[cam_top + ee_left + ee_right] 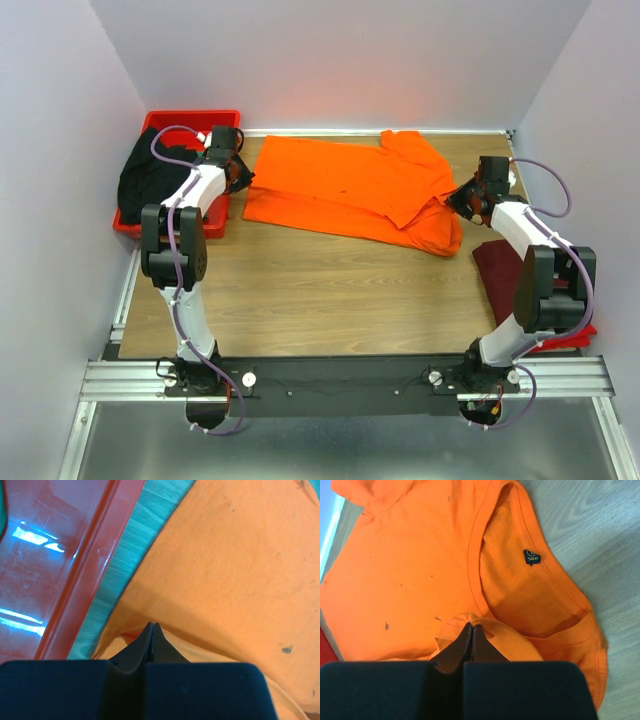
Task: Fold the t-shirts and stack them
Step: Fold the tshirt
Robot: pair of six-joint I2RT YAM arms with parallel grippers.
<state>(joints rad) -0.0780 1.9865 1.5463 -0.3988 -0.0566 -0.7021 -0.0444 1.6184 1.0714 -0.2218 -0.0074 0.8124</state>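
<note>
Orange t-shirt: spread mostly flat across the upper middle of the top view, neck end toward the right of the frame, one sleeve doubled over at the upper right corner. Pinched at both ends. Left gripper: pressed together on a ruck of cloth at the shirt's left edge (the hem, by the look of the doubled border), just beside the red tray. Right gripper: pressed together on a small raised fold just below the collar, with the size label visible inside the neck.

Step in hand, as a judgement: a two-handed lift of the orange shirt, ready for the first fold. To do it well: raise both pinches together and at one pace, to avoid dragging one end or tugging cloth out of the other. Treat both grips as slight, with little cloth caught in either wrist view. Lift the hem end clear of the tray wall before carrying it across. Lay the doubled sleeve flat, or tuck it inside the fold, rather than trapping a lump.

Further out: black t-shirt heaped in the red tray at the upper left; maroon t-shirt at the right edge of the wooden table, partly behind the right arm. No green shirt in sight.
</note>
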